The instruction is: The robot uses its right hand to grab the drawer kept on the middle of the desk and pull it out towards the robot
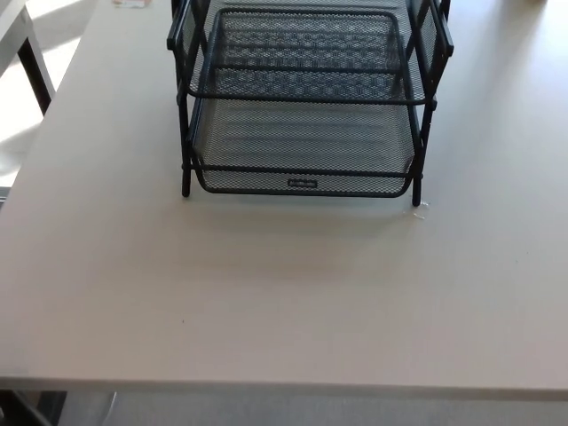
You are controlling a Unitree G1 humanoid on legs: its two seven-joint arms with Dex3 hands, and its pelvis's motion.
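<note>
Pale grey desk (266, 293) fills most of the head view; its near edge runs along the bottom, with floor visible beyond the left side. Black wire-mesh drawer unit (306, 106) stands at centre, toward the far side of the desk, on thin black legs. Two stacked tiers show: upper mesh drawer (306, 53) and lower mesh drawer (306, 146). Lower drawer's front rim carries a small dark label plate (303, 184); its writing is too small to read. Small white speck (422, 209) lies on the desk just beside the front right leg. Neither robot hand appears, so finger state cannot be told.
</note>
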